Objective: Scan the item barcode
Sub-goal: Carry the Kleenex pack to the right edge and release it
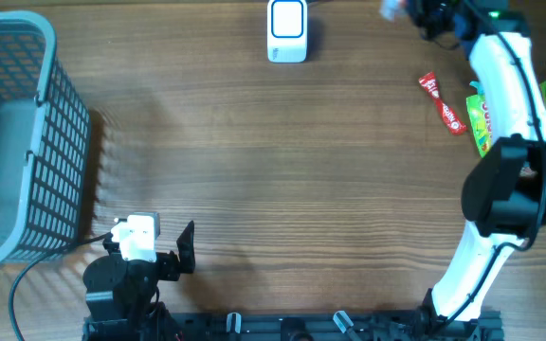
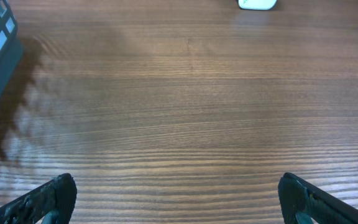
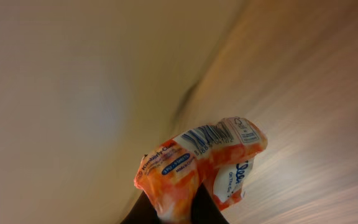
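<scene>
right hand (image 3: 173,208) pinching orange-and-white crinkled plastic packet (image 3: 191,165), near far counter (image 1: 273,170) edge, right of white boxy scanner (image 1: 287,30); left hand (image 2: 176,202) spread, idle. risk: creased barcode (image 3: 204,134) facing away from scanner, no read

Bright, even light overhead; soft shadow at 3 o'clock of the basket (image 1: 64,142). Right wrist view warm, smeared; sharp only on the orange packet (image 3: 197,160) at 6 o'clock.

A grey basket (image 1: 64,161) stands at the left edge of the wooden table (image 1: 282,189). A red packet (image 1: 442,102) and a green packet (image 1: 482,128) lie side by side near the table's right edge.
</scene>
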`<act>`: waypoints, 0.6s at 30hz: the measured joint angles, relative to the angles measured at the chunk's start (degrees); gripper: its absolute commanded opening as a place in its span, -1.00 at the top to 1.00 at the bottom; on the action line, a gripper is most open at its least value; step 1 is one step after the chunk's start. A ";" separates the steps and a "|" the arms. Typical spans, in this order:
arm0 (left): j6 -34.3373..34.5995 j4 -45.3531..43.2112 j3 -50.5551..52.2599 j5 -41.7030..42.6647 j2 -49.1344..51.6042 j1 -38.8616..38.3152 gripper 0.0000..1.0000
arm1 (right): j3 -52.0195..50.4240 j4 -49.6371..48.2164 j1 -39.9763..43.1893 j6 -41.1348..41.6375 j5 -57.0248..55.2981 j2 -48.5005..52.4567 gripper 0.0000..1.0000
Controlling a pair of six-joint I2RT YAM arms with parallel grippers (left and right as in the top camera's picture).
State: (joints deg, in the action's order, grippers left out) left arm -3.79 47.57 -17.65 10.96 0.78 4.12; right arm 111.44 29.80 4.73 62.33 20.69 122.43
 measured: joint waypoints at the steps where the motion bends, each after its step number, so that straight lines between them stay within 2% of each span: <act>1: -0.02 0.00 0.00 0.00 0.00 0.00 -1.00 | 0.04 2.86 0.59 -1.68 -5.64 -0.31 0.91; 5: -0.02 0.02 0.00 0.00 0.00 0.00 -1.00 | -0.44 10.80 3.06 -4.87 -22.75 -0.24 0.91; 8: -0.02 0.02 0.00 0.00 0.02 0.00 -1.00 | -0.50 11.89 6.51 -6.16 -31.10 0.02 0.91; 11: -0.02 0.02 0.00 0.00 0.02 0.00 -1.00 | -0.50 11.91 11.67 -6.97 -36.96 0.35 0.91; 18: -0.02 0.02 -0.02 0.00 0.02 0.00 -1.00 | -0.52 9.79 20.11 -9.20 -42.66 3.87 0.91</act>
State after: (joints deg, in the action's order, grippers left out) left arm -3.81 47.59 -17.67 10.96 0.80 4.12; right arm 110.91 39.59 24.84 53.12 -21.98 126.30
